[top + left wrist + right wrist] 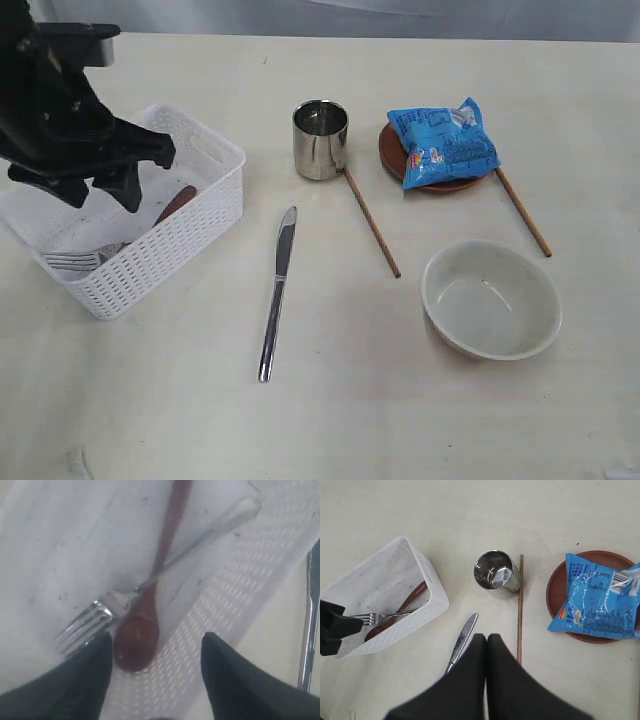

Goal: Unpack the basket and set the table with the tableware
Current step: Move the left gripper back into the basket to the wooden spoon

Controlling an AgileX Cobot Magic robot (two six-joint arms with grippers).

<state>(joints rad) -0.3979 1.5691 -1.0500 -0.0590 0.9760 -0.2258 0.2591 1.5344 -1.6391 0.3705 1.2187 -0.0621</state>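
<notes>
Steel knife (277, 295), off-white bowl (490, 300), white lattice basket (170, 250)

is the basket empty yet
Not empty. The fork and the wooden spoon lie inside the basket, fork crossing the spoon.

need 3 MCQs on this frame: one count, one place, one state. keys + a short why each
1. How many pieces of cutlery lie in the basket?
A) one
B) two
C) four

2. Where is the blue snack bag?
A) in the basket
B) on the brown plate
C) in the bowl

3. How does the left gripper stand?
A) open over the basket
B) shut on the knife
C) shut on the bowl

Key:
1 B: only the fork and the wooden spoon are inside.
2 B: the bag covers most of the plate, and only the plate's edge shows.
3 A: its fingers stand apart above the fork and spoon, gripping nothing.
</notes>
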